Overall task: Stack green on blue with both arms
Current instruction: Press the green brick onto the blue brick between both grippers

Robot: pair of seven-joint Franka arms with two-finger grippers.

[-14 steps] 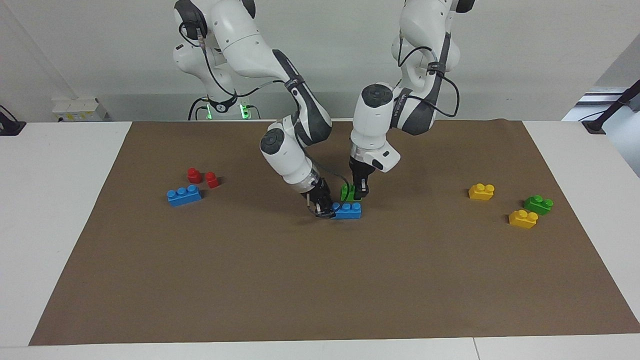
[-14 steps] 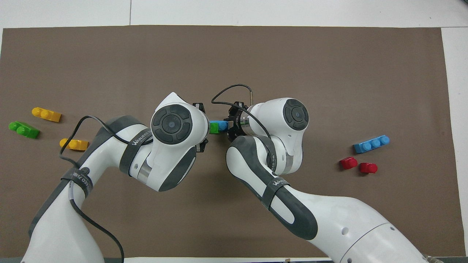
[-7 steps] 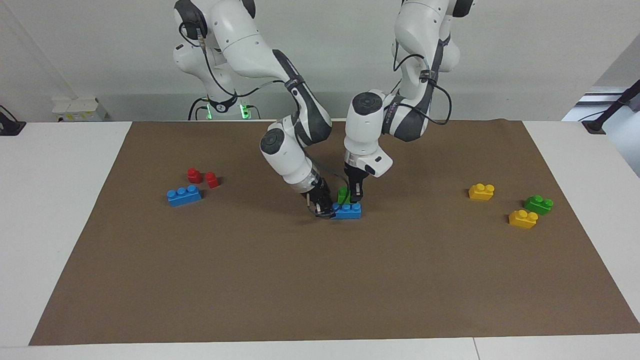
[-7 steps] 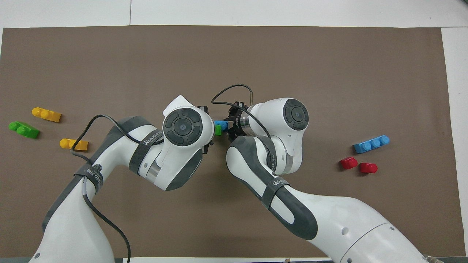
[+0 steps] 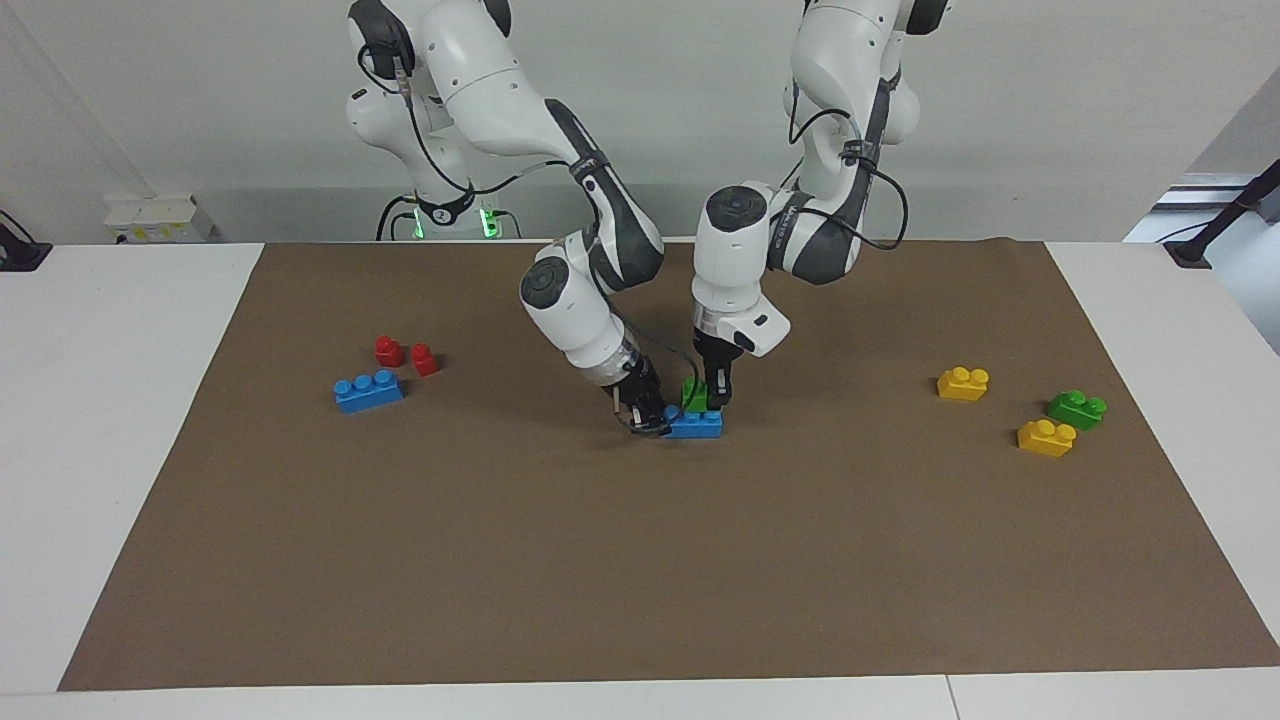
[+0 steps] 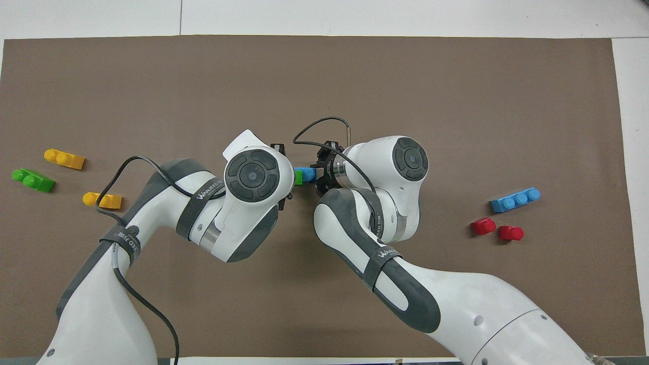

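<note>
Green brick (image 5: 694, 394) sits on the blue brick (image 5: 696, 424) at mat centre, pinched by my left gripper (image 5: 717, 399); right gripper (image 5: 648, 419) clamps blue's end. Misaligned studs could tip it off.

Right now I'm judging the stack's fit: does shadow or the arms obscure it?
Facing view: even light, soft shadows; the green brick shows on the blue brick. Overhead view: the arms' white housings cover most of both.

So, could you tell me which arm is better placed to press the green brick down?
Left: the left gripper holds the green brick on the blue brick, which the right gripper steadies.
</note>
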